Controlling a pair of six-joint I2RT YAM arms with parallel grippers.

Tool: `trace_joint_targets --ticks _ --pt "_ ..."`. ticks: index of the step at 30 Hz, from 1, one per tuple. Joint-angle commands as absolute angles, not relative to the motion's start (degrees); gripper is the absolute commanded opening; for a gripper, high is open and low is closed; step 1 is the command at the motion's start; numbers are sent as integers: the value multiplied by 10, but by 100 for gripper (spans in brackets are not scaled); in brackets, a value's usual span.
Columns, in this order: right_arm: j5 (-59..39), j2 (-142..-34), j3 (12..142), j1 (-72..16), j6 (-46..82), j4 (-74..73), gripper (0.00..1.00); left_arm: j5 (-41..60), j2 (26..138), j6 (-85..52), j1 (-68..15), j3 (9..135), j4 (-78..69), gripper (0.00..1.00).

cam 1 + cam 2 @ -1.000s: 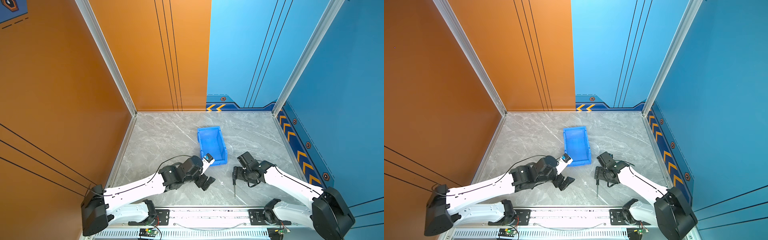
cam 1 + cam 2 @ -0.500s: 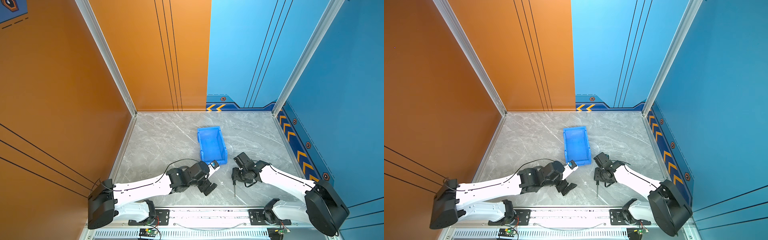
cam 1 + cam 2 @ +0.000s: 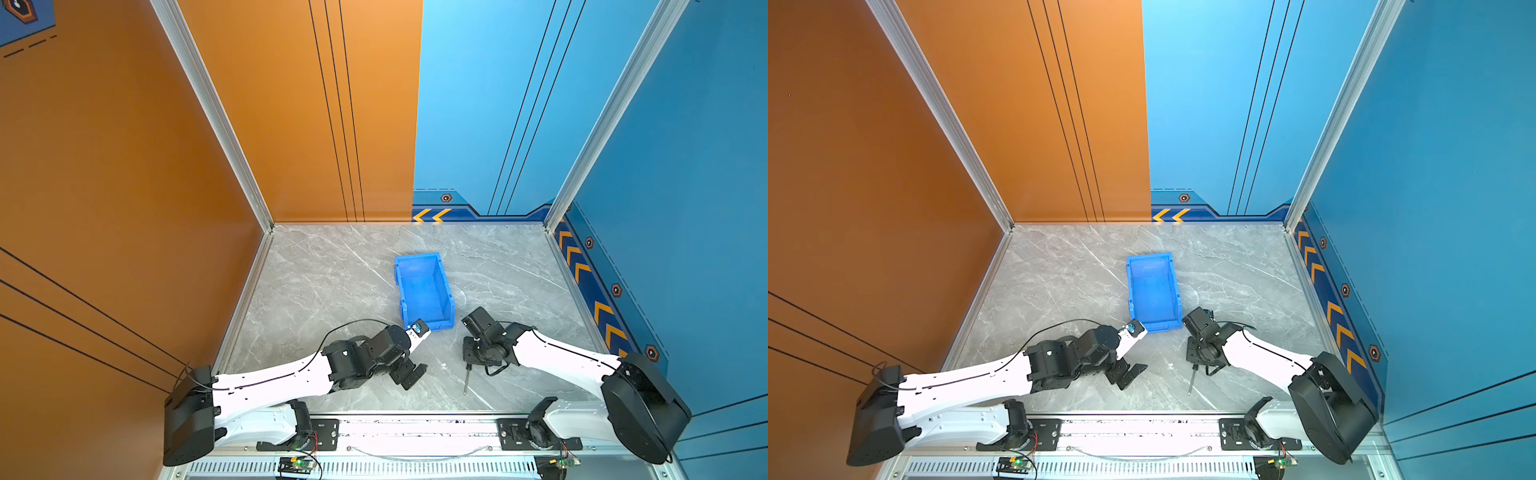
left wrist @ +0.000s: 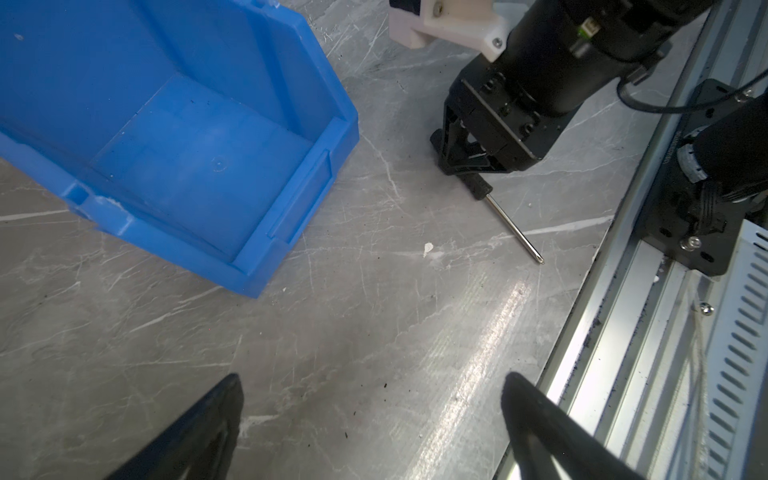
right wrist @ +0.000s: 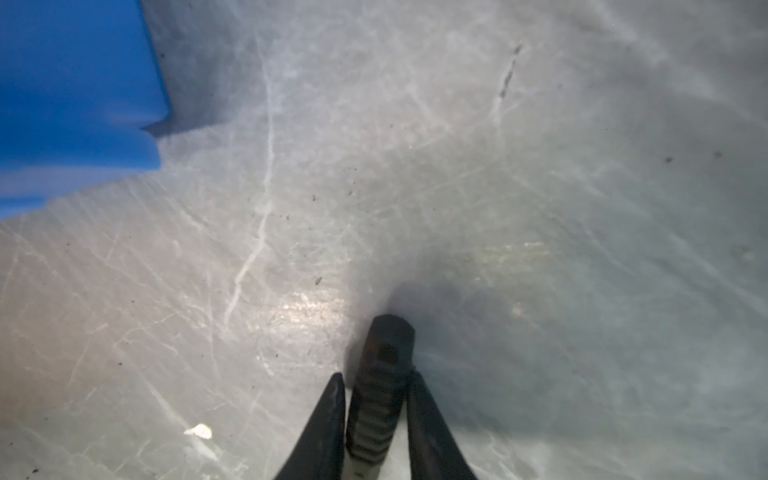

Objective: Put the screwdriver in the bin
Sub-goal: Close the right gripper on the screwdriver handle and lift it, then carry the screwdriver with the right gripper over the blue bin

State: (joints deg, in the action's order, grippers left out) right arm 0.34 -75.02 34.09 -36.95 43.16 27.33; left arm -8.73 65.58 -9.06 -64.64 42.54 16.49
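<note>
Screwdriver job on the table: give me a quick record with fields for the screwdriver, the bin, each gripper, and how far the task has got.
screwdriver: low on the table, outside the bin, near its lowered lip
bin: open top, nothing inside in both top views
right gripper: shut on the screwdriver's ribbed black handle
left gripper: open, empty, over bare table beside the bin
task: screwdriver gripped, not yet in the bin

1. Bin [image 3: 424, 286] sits mid-tabletop [image 3: 324, 274]; its open top is unblocked.
2. Left gripper [image 3: 409, 374] and right gripper [image 3: 470, 362], with screwdriver [image 3: 466, 380], flank the gap between bin's near end and front edge.
3. Far corners, left edge: free.
</note>
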Motion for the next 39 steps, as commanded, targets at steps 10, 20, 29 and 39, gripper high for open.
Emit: trace_joint_targets --ticks 10,20,29,39 --pt "44 -697 315 -391 444 290 3 -114 641 -97 -646 406 157 98" --pt "143 -532 346 -425 429 336 0 -95 562 -123 -581 354 121 98" --pt "166 -588 506 -428 350 374 0 -35 474 -107 -510 322 116 98" --pt "122 -785 703 -428 303 352 0 -23 462 -78 -487 331 94 98"
